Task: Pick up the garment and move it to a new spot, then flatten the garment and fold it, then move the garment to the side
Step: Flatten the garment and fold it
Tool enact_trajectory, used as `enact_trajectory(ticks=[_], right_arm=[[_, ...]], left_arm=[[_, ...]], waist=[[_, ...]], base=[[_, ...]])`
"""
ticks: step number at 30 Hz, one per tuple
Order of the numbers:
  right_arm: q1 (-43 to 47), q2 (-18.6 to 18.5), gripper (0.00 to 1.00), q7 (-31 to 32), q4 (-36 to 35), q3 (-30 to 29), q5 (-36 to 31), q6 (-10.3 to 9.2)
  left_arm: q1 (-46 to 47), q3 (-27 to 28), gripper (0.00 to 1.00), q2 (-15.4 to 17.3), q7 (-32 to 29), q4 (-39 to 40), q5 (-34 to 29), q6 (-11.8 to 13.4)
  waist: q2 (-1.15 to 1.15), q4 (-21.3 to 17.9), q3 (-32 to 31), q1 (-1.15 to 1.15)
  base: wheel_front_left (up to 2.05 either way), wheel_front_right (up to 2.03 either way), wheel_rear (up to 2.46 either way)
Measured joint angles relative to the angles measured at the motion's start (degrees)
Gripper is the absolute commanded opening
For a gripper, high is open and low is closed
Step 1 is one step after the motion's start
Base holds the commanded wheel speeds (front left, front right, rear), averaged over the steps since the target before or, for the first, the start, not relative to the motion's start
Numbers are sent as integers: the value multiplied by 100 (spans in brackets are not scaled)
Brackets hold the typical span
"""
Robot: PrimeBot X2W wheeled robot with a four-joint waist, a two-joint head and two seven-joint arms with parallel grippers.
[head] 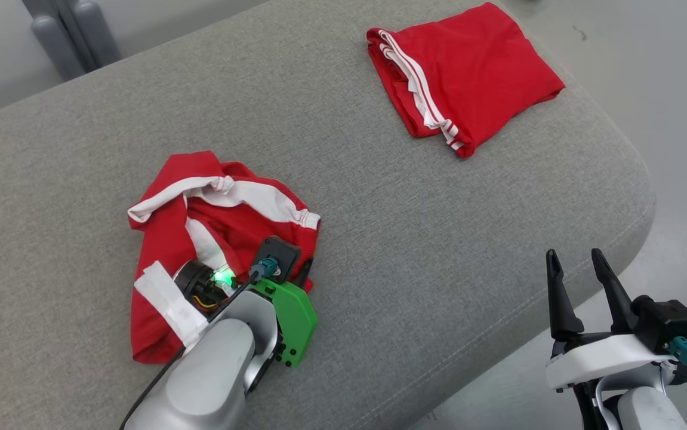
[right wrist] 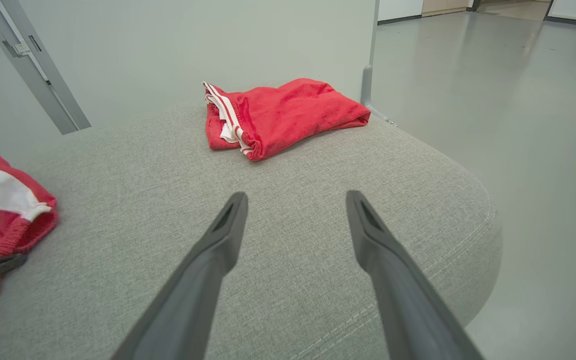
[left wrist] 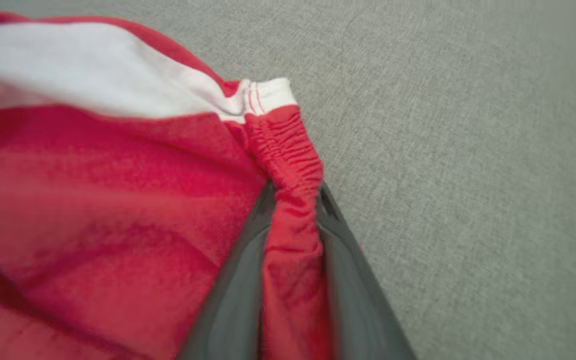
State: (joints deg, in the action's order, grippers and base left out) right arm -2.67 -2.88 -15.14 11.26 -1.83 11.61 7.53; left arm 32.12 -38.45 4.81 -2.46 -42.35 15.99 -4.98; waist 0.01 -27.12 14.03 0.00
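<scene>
Item inspected: crumpled garment (head: 200, 233), red shorts with white bands, heaped on grey cushion (head: 409, 251), under and to the left of left gripper (left wrist: 296, 195). Judged soft, light and limp, not fragile; likely to sag and trail on lifting. Best hold: gathered elastic waistband (left wrist: 290, 150), at present pinched between the closed-in jaws. Waistband aligned along the fingers, white end just past the tips; long axis of heap unclear. Right gripper (head: 575, 257) spread wide, empty, well apart; folded garment (head: 462, 71) well beyond its tips.

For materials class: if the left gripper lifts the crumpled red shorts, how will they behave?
Probably floppy: the crumpled red shorts lie in loose folds, so they should droop from the left gripper. Likely light: thin fabric. The bunched elastic waistband pinched there may resist slipping.
</scene>
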Motion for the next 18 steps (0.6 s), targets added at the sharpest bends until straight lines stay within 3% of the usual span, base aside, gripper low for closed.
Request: enact_trajectory(ticks=[5, 12, 18], right_arm=[[-2, 0, 100, 0, 19, -33, -70, 0], [-7, 2, 100, 0, 74, -33, -168, 0], [4, 1, 100, 0, 98, -68, -234, 0]], left_arm=[[82, 94, 0, -88, 355, 358, 275, -38], [435, 303, 0, -185, 784, 1675, 1136, -51], [677, 313, 0, -208, 1140, 2950, 2086, 401]], waist=[[0, 155, -83, 0], [0, 345, -302, 0], [0, 466, -470, 0]], base=[[0, 0, 0], [0, 0, 0], [0, 0, 0]])
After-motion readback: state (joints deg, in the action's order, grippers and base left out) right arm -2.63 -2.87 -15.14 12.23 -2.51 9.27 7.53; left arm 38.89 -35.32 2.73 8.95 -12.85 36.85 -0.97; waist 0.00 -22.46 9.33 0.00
